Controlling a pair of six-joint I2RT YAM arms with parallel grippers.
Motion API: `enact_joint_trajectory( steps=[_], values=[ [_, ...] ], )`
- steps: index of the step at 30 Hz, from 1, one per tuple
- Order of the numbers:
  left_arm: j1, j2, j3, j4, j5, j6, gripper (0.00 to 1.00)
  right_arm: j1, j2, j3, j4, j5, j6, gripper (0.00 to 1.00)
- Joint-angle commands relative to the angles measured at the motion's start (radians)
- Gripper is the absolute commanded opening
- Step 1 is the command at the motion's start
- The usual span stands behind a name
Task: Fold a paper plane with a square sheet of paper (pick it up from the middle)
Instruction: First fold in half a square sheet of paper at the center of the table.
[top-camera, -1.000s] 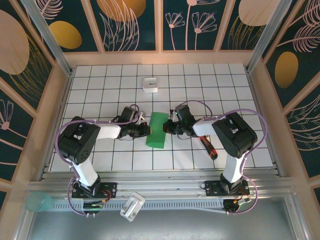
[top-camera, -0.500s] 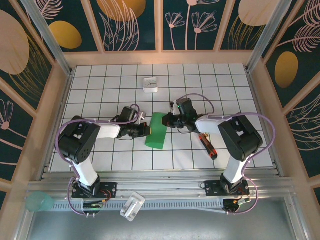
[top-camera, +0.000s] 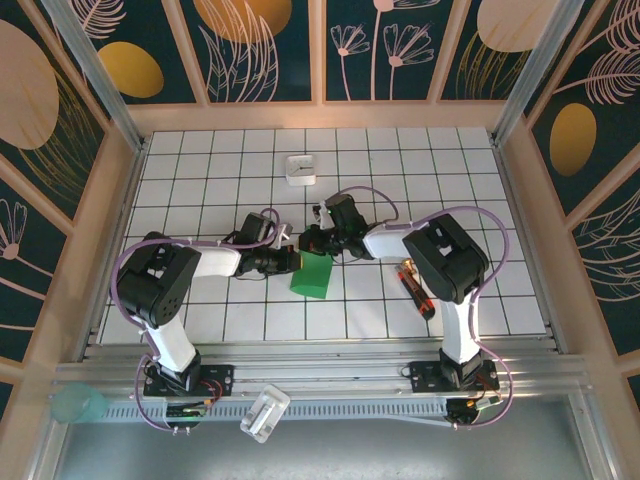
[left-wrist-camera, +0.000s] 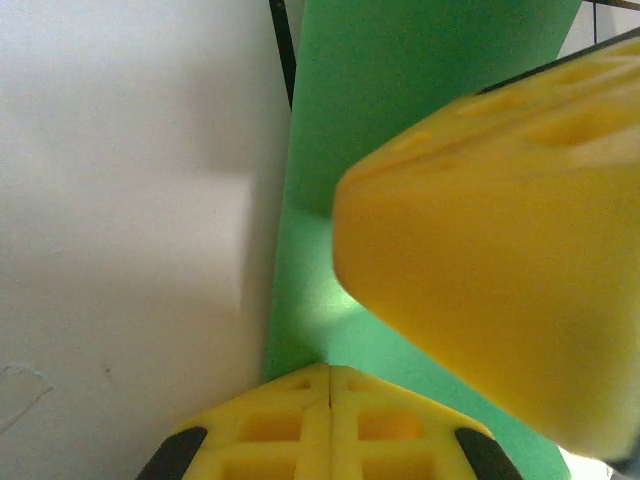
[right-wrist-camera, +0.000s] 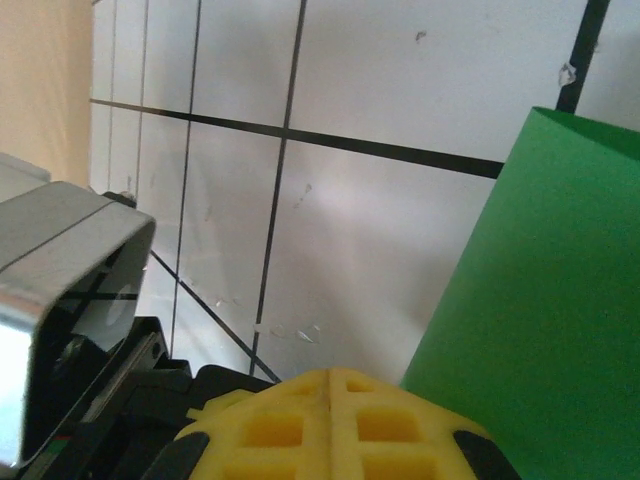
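One folded square sheet of paper (top-camera: 313, 277) on the table (top-camera: 200, 200), two closed end effectors: left end effector (top-camera: 293, 260) at its left edge, right end effector (top-camera: 312, 240) now swung left over its far end.

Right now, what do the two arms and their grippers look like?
The left arm and right arm match: bulky black joints, white links, looping purple cables. The left gripper and right gripper have yellow fingers moulded with square pockets, black at the sides.
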Motion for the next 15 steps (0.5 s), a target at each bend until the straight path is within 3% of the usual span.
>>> enact_joint_trajectory(
  steps=[1, 15],
  values=[
    [0.003, 0.057, -0.048, -0.165, -0.070, 0.029, 0.00, 0.011, 0.042, 0.041, -0.078, 0.049, -0.018, 0.00],
    [0.003, 0.081, -0.048, -0.235, -0.098, 0.091, 0.00, -0.015, 0.128, 0.153, -0.215, 0.222, -0.062, 0.00]
  ],
)
